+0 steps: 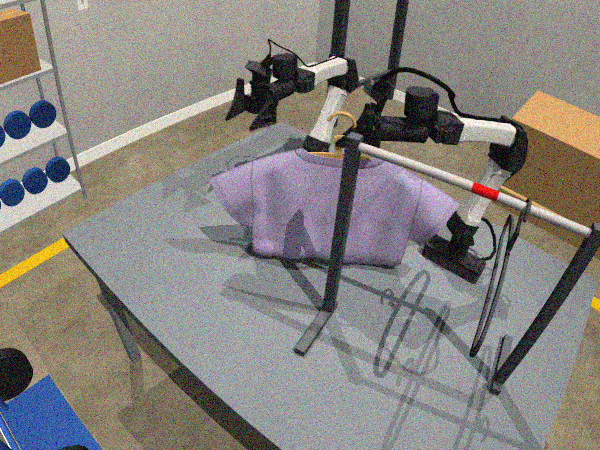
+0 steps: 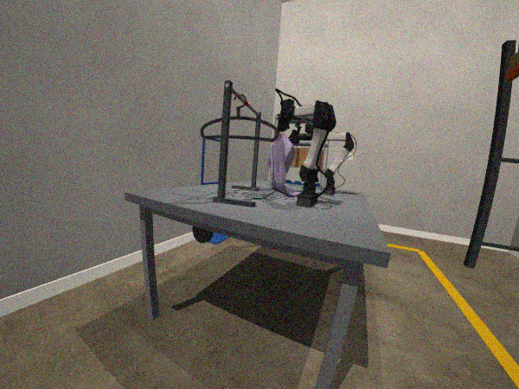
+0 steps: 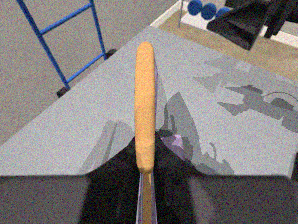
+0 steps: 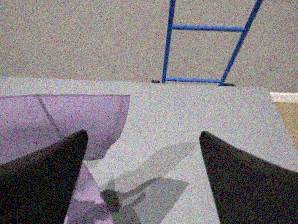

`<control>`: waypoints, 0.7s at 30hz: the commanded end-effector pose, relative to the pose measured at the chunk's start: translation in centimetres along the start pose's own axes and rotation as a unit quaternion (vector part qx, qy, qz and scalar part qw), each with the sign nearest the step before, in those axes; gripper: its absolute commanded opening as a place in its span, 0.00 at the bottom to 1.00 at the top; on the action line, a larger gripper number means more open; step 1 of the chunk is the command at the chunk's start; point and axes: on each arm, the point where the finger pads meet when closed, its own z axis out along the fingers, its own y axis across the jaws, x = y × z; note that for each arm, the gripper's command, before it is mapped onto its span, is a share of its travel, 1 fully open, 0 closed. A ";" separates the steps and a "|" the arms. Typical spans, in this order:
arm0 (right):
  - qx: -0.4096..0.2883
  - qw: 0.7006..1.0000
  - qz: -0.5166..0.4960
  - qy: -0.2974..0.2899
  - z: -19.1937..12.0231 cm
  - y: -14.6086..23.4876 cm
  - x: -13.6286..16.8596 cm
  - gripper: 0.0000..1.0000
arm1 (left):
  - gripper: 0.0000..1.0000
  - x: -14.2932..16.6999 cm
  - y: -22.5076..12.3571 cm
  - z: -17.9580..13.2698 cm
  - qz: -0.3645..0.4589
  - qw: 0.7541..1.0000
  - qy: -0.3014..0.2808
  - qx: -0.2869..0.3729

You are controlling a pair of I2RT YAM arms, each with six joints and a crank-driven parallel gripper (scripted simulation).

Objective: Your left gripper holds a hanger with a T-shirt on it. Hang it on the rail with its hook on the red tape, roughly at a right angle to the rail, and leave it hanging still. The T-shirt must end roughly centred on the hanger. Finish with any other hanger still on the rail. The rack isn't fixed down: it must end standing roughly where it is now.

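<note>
My left gripper [image 1: 344,142] [image 3: 147,133] is shut on the wooden hanger [image 1: 345,114] [image 3: 145,100] just below its hook. The lilac T-shirt [image 1: 380,215] [image 2: 280,164] [image 4: 100,115] hangs on it, looks roughly centred, and its hem is close above the table. In the top view it shows behind the rack's near post [image 1: 344,215]; the hook stands free of the rail [image 1: 420,168] [image 2: 253,110]. The red tape [image 1: 485,192] [image 2: 246,104] is farther along. A dark hanger [image 1: 476,345] [image 2: 251,137] hangs on the rail beyond the tape. My right gripper [image 1: 242,123] [image 4: 144,133] is open and empty, beyond a sleeve.
The rack stands upright on the grey table [image 1: 165,300] [image 2: 303,225]; its other post [image 1: 545,310] [image 2: 223,151] is near the dark hanger. A blue trolley frame [image 3: 66,19] [image 4: 207,28] stands past the table edge. A cardboard box [image 1: 560,130] is behind the left arm.
</note>
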 end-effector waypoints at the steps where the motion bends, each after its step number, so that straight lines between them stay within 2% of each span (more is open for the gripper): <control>1: 0.000 1.000 -0.001 -0.008 -0.1 0.0 -0.6 1.00 | 0.00 -0.8 -0.1 -0.2 0.003 1.000 -0.010 0.000; 17: 0.000 1.000 -0.001 -0.008 -0.1 0.0 -0.6 1.00 | 0.00 -0.8 -0.1 -0.2 0.003 1.000 -0.010 0.000; 18: 0.000 1.000 -0.001 -0.008 -0.1 0.0 -0.6 1.00 | 0.02 -2.3 -0.1 -0.4 0.011 0.999 -0.033 0.000; 21: 0.000 1.000 -0.001 -0.008 -0.1 0.0 -0.6 1.00 | 0.00 -2.3 -0.1 -0.4 0.011 0.999 -0.033 0.000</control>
